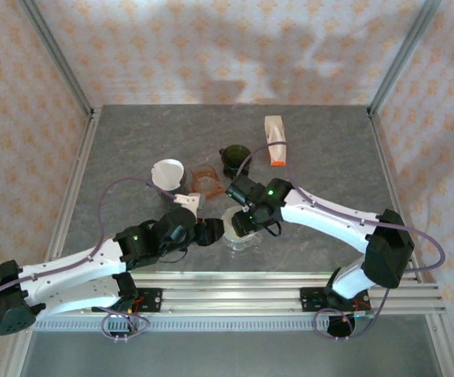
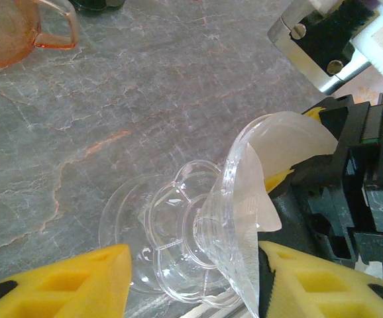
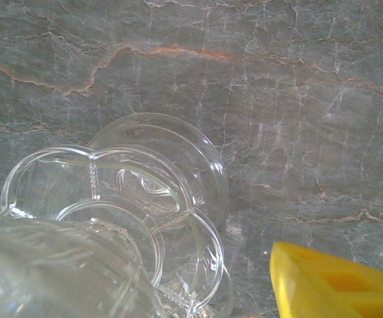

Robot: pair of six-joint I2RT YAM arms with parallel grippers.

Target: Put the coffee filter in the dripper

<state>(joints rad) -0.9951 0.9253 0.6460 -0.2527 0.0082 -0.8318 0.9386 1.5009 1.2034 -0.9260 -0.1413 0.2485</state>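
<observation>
Left gripper (image 2: pixel 193 281), jaws spread and holding nothing, straddled the clear dripper (image 2: pixel 178 225), which stood upright on the table (image 2: pixel 112 99) with the paper filter (image 2: pixel 291 142) partly inside. I couldn't tell whether the right gripper (image 1: pixel 241 225) was clamped. I judged a nudge could tip the dripper and dislodge the filter.

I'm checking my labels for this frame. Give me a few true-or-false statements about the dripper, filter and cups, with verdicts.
1. The clear dripper stands upright. True.
2. A white filter sits in the dripper's cone. True.
3. An orange cup is on the table. True.
4. The dark green cup lies nearer the arm bases than the dripper. False: it lies farther back.
</observation>
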